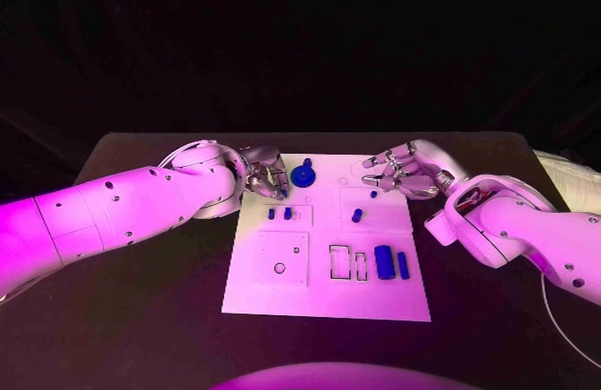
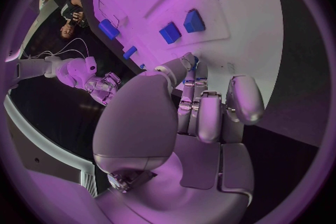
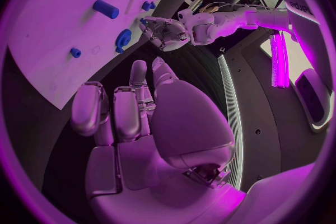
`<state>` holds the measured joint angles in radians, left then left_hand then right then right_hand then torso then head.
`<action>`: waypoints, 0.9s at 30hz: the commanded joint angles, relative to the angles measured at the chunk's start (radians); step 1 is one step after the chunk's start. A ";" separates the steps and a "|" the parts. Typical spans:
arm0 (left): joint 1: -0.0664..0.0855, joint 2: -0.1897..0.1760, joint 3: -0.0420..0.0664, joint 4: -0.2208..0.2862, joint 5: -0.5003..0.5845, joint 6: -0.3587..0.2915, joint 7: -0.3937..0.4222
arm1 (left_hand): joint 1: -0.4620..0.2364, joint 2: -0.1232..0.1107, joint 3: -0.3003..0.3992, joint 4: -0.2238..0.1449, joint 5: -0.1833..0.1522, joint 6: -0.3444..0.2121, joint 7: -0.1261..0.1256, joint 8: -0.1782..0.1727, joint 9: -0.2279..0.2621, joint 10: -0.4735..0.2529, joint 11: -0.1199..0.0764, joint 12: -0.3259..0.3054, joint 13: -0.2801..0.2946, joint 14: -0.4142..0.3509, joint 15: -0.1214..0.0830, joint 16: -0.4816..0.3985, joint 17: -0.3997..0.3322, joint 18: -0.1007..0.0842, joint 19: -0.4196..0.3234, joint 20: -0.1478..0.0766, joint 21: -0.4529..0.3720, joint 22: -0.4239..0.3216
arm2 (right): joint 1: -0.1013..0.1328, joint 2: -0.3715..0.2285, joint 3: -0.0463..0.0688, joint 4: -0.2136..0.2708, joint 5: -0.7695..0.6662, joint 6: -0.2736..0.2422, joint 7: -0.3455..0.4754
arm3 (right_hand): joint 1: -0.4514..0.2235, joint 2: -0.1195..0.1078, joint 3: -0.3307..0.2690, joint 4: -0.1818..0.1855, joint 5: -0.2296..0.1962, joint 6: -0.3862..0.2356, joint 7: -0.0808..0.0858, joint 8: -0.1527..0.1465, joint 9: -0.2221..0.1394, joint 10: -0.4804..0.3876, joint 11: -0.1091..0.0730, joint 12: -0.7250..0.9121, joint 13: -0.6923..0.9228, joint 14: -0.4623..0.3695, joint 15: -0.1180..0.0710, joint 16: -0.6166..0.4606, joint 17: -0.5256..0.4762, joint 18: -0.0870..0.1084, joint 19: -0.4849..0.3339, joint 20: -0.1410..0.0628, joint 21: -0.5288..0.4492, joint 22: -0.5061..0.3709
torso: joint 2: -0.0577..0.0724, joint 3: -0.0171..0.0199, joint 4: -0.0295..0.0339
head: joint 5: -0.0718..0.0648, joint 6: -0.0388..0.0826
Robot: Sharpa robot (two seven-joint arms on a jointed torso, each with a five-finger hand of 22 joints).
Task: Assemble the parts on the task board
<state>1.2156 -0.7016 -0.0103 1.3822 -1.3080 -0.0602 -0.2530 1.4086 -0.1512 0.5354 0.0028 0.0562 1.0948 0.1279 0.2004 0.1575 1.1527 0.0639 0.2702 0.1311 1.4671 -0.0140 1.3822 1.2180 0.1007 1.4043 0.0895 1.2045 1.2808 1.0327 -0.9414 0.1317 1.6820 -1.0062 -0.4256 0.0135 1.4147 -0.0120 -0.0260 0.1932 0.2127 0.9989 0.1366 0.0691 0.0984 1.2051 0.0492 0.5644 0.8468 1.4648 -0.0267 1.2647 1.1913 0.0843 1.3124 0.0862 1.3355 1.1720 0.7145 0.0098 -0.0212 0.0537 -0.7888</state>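
**Both hands at the far end of the board, small blue part held in the left**

Left silver many-fingered hand [image 1: 260,180] sits at the far left edge of the white rectangular task board [image 1: 328,303], fingers curled in; I see a small blue part in them in the left wrist view. Its fingertips are just beside the round blue knob-shaped part [image 1: 305,177], at 12 o'clock on the board; I can't tell whether they touch. Right silver many-fingered hand [image 1: 403,173] hovers at about 1 o'clock, fingers loosely bent and apart, nothing in it.

Other parts I can see:
- two small blue blocks [image 1: 280,214] at 10 o'clock, side by side
- short blue peg [image 1: 359,215] just right of centre
- tall blue rectangular bars [image 1: 391,263] at 4 o'clock, next to empty outlined slots [image 1: 340,262]

My read on handling: the parts look like hard, light, smooth plastic. They should be stiff, not fragile, but likely to slip or skate on the board if nudged. I'd pinch the knob across its sides from above, and the bars across their long faces.
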 commanded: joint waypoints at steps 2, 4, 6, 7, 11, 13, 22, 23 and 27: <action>0.000 0.001 0.000 0.000 -0.012 0.034 -0.006 | -0.008 0.001 0.004 -0.001 -0.003 0.003 0.001 -0.001 0.000 0.010 -0.002 -0.005 -0.001 0.013 -0.001 -0.002 -0.001 -0.014 0.004 -0.001 0.004 -0.001 | -0.001 0.001 0.000 0.002 -0.004 0.014 0.001 | 0.000 0.011 -0.004 0.004 0.005 -0.003 0.005 -0.002 0.001 -0.007 0.002 -0.005 -0.001 0.027 0.004 -0.003 0.001 0.007 -0.005 0.001 -0.004 -0.001 | 0.000 0.0004 -0.0013 | 0.001 -0.001; 0.000 0.000 0.000 0.000 -0.012 0.038 -0.009 | -0.008 0.001 0.005 -0.002 -0.003 0.004 0.001 -0.001 0.000 0.011 -0.002 -0.005 -0.001 0.013 -0.001 -0.002 -0.001 -0.014 0.004 -0.001 0.005 0.000 | -0.001 0.001 0.000 0.002 -0.004 0.015 0.001 | 0.000 0.011 -0.004 0.004 0.005 -0.003 0.005 -0.002 0.001 -0.007 0.002 -0.005 -0.001 0.027 0.004 -0.003 0.001 0.007 -0.005 0.001 -0.004 -0.001 | 0.000 0.0001 -0.0010 | 0.001 -0.002; 0.000 0.000 0.000 -0.001 -0.013 0.042 -0.009 | -0.008 0.001 0.005 -0.002 -0.003 0.004 0.001 -0.001 0.000 0.011 -0.002 -0.005 -0.001 0.013 -0.001 -0.002 -0.001 -0.014 0.004 -0.001 0.005 0.000 | -0.001 0.000 0.000 0.002 -0.004 0.015 0.000 | 0.000 0.011 -0.004 0.004 0.005 -0.003 0.005 -0.002 0.001 -0.007 0.002 -0.005 -0.001 0.027 0.004 -0.003 0.001 0.007 -0.005 0.001 -0.004 -0.001 | 0.000 -0.0002 -0.0002 | 0.001 -0.002; 0.000 0.000 0.000 -0.001 -0.013 0.043 -0.009 | -0.008 0.001 0.005 -0.003 -0.003 0.005 0.000 -0.001 0.000 0.013 -0.003 -0.006 -0.001 0.013 -0.002 -0.002 -0.002 -0.014 0.004 -0.001 0.004 0.000 | -0.001 0.000 0.000 0.002 -0.004 0.015 0.000 | 0.000 0.011 -0.004 0.004 0.005 -0.003 0.005 -0.002 0.001 -0.007 0.002 -0.005 -0.001 0.027 0.004 -0.003 0.001 0.007 -0.005 0.001 -0.004 -0.001 | 0.000 0.0000 0.0000 | 0.001 -0.002; 0.000 0.001 0.000 -0.002 -0.013 0.046 -0.008 | -0.012 -0.003 0.003 -0.004 -0.003 0.006 0.000 -0.003 0.000 0.015 -0.003 -0.008 -0.001 0.013 -0.002 -0.002 -0.003 -0.013 0.003 -0.001 0.003 0.000 | -0.001 0.000 0.000 0.002 -0.004 0.017 -0.001 | -0.001 0.011 -0.007 0.005 0.006 -0.003 0.004 -0.002 0.002 -0.007 0.002 -0.005 -0.003 0.027 0.004 -0.004 0.000 0.007 -0.005 0.001 -0.004 -0.002 | 0.000 -0.0001 0.0003 | 0.002 -0.003; 0.000 0.002 0.000 -0.004 -0.012 0.047 -0.007 | -0.014 -0.006 0.002 -0.004 -0.003 0.006 0.000 -0.004 -0.001 0.015 -0.003 -0.010 -0.001 0.013 -0.002 -0.002 -0.003 -0.013 0.003 -0.001 0.002 -0.001 | -0.001 0.001 0.000 0.002 -0.004 0.018 -0.002 | -0.001 0.011 -0.007 0.005 0.006 -0.003 0.004 -0.002 0.002 -0.007 0.002 -0.005 -0.003 0.027 0.004 -0.004 0.000 0.007 -0.005 0.001 -0.004 -0.002 | 0.000 -0.0001 0.0001 | 0.003 -0.003; 0.000 0.009 0.000 -0.011 0.002 0.050 -0.007 | -0.036 -0.026 0.001 -0.002 -0.003 -0.045 0.009 -0.052 -0.021 0.001 0.008 -0.048 -0.011 0.010 0.006 -0.005 -0.015 -0.012 -0.001 0.005 -0.006 -0.002 | -0.001 0.000 0.000 0.003 -0.004 0.025 -0.003 | -0.001 0.010 -0.007 0.006 0.006 -0.003 0.005 -0.002 0.002 -0.007 0.002 -0.005 -0.003 0.027 0.004 -0.004 0.000 0.007 -0.005 0.001 -0.004 -0.002 | -0.001 0.0010 0.0000 | 0.003 -0.004; 0.000 0.010 0.000 -0.011 0.002 0.052 -0.007 | -0.036 -0.027 0.000 -0.002 -0.003 -0.045 0.010 -0.054 -0.022 0.001 0.008 -0.050 -0.012 0.010 0.007 -0.005 -0.016 -0.012 -0.001 0.005 -0.006 -0.002 | -0.001 0.000 0.000 0.003 -0.004 0.024 -0.003 | -0.001 0.011 -0.007 0.006 0.006 -0.003 0.005 -0.002 0.002 -0.007 0.002 -0.005 -0.003 0.027 0.004 -0.004 0.000 0.007 -0.005 0.001 -0.004 -0.002 | -0.001 0.0012 0.0002 | 0.004 -0.004; 0.000 0.010 -0.001 -0.012 0.003 0.054 -0.008 | -0.039 -0.030 -0.001 -0.002 -0.003 -0.049 0.011 -0.059 -0.025 0.000 0.010 -0.056 -0.013 0.009 0.008 -0.006 -0.018 -0.012 -0.002 0.006 -0.008 -0.003 | -0.001 0.000 0.000 0.004 -0.004 0.023 -0.002 | -0.002 0.011 -0.008 0.006 0.006 -0.003 0.005 -0.002 0.002 -0.007 0.002 -0.005 -0.003 0.026 0.004 -0.007 -0.003 0.007 -0.006 0.001 -0.006 -0.005 | 0.000 0.0000 0.0000 | 0.004 -0.003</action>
<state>1.2152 -0.6932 -0.0110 1.3701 -1.3114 -0.0284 -0.2579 1.3756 -0.1817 0.5354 0.0029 0.0565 1.0534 0.1372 0.1443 0.1345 1.1542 0.0695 0.2170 0.1189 1.4671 -0.0140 1.3822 1.2012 0.1010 1.4043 0.0895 1.1995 1.2785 1.0328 -0.9420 0.1317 1.6836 -1.0062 -0.4171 0.0111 1.4147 -0.0120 -0.0302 0.1974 0.2126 0.9990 0.1366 0.0691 0.0991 1.2053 0.0493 0.5644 0.8452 1.4648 -0.0267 1.2608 1.1890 0.0843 1.3124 0.0862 1.3356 1.1683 0.7143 0.0103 -0.0212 0.0574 -0.7924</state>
